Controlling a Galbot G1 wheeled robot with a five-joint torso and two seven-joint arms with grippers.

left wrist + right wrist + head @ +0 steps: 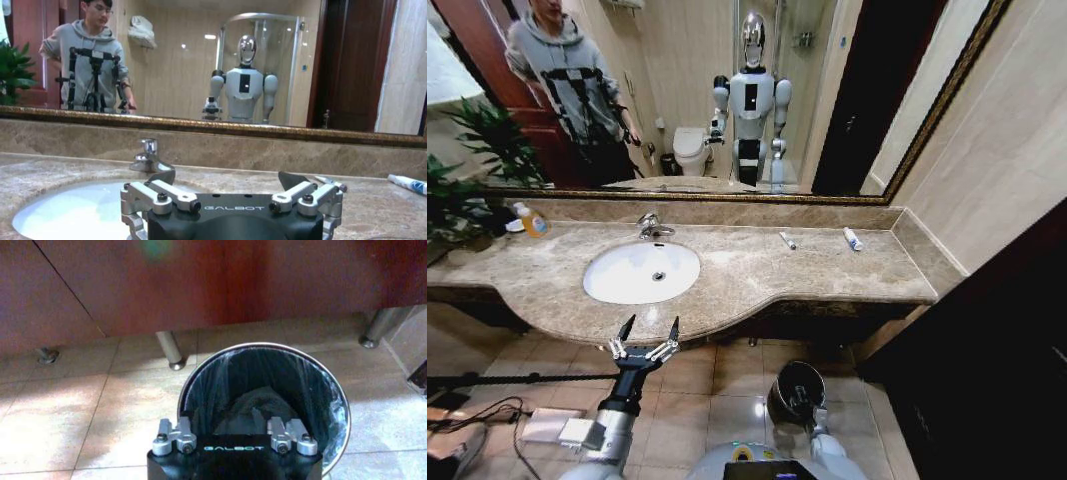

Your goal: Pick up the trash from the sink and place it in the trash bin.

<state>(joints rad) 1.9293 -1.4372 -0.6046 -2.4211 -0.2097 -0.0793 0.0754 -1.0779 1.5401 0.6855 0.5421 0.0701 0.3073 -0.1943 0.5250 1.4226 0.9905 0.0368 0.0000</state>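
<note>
The white oval sink (617,285) is set in the brown marble countertop (747,280), and I see nothing lying in the basin. Two pieces of trash lie on the counter to its right: a small white tube (787,240) (330,182) and a white-and-blue tube (853,238) (407,184). My left gripper (649,328) (227,179) hangs open and empty just in front of the counter edge, facing the sink (60,212). My right gripper (802,397) (233,426) is low over the mouth of the black trash bin (776,385) (189,390) on the floor.
A chrome faucet (649,225) stands behind the basin. A yellow soap bottle (531,220) and a plant (467,170) are at the counter's left end. The mirror shows a person and my reflection. Cables lie on the floor at left, and a dark door is at right.
</note>
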